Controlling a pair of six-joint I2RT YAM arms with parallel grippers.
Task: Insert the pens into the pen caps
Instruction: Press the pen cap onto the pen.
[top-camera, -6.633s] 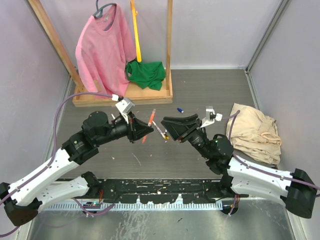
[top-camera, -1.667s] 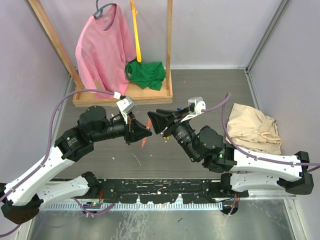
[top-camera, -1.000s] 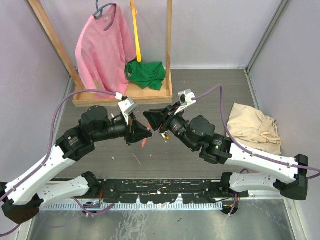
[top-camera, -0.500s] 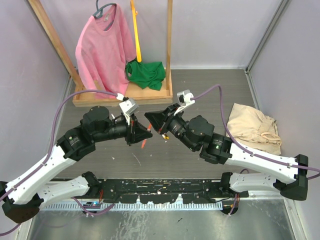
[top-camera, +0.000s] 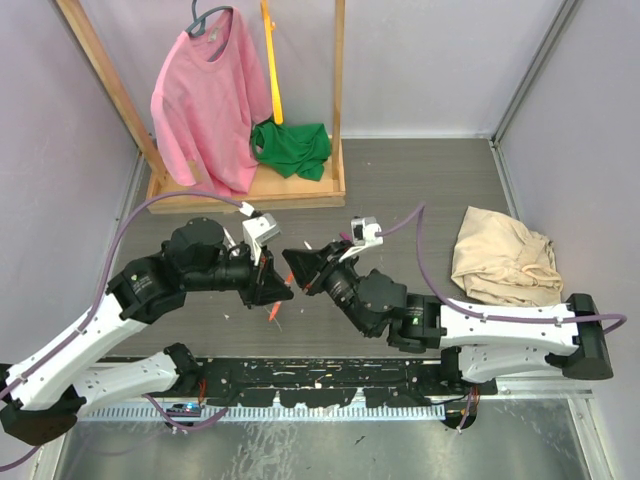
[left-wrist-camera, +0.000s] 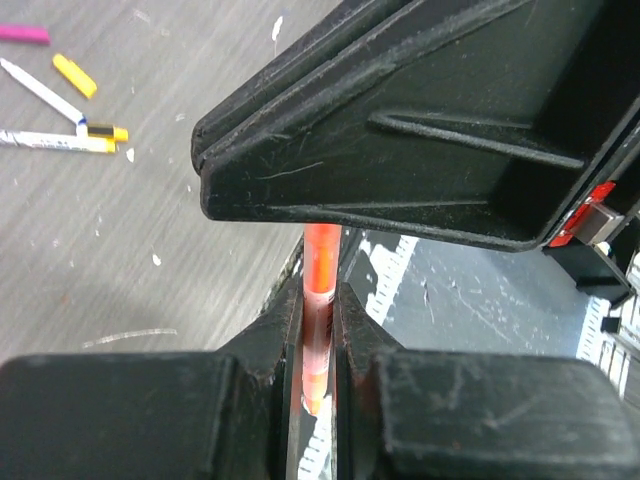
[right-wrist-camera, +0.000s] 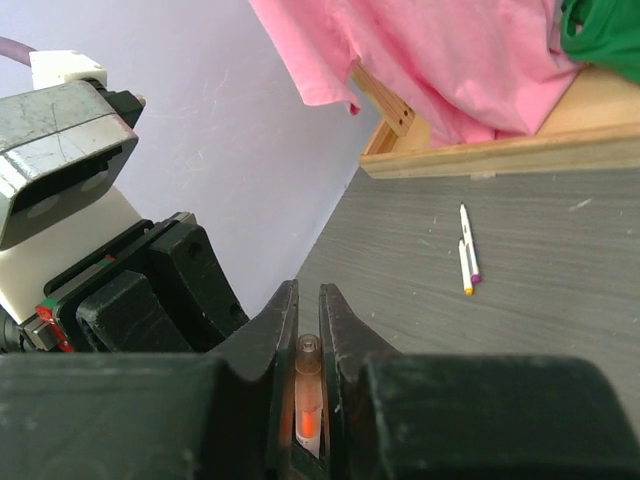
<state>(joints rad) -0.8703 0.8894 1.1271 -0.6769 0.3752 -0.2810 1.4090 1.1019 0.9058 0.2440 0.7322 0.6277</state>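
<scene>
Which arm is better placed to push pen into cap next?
Left, probably: the left gripper clamps the thin orange pen, which runs up to the right gripper, holding a short clear orange-tinted tube.

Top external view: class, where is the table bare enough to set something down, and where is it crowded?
Bare: the table stretch bordered by the wooden rack, back wall and beige cloth. Crowded: the middle, where the left gripper, shut on an orange pen, faces the right gripper, shut on a pale tube; loose pens lie near the rack.
</scene>
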